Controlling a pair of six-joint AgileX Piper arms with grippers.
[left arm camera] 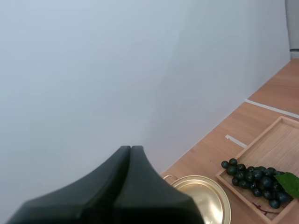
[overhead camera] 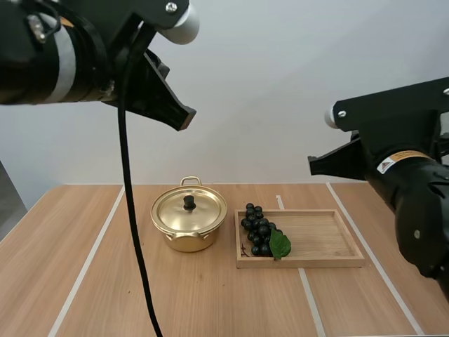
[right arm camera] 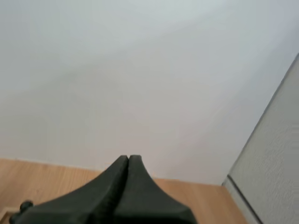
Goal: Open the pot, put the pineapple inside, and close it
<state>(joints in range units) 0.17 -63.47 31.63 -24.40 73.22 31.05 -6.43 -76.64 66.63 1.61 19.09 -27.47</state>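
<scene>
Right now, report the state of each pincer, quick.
Left pincer: closed, holding nothing.
Right pincer: closed, holding nothing.

The right pincer (right arm camera: 128, 161) has its two black fingers pressed together into one dark wedge, with only a thin seam between them and nothing held at the tips. Past the tips runs the light wooden desk (right arm camera: 46, 177), which meets a plain pale wall (right arm camera: 140, 70). Beside the wedge, low on the desk, sit a few small dark round shapes (right arm camera: 21, 206), too little of them visible to name.
</scene>
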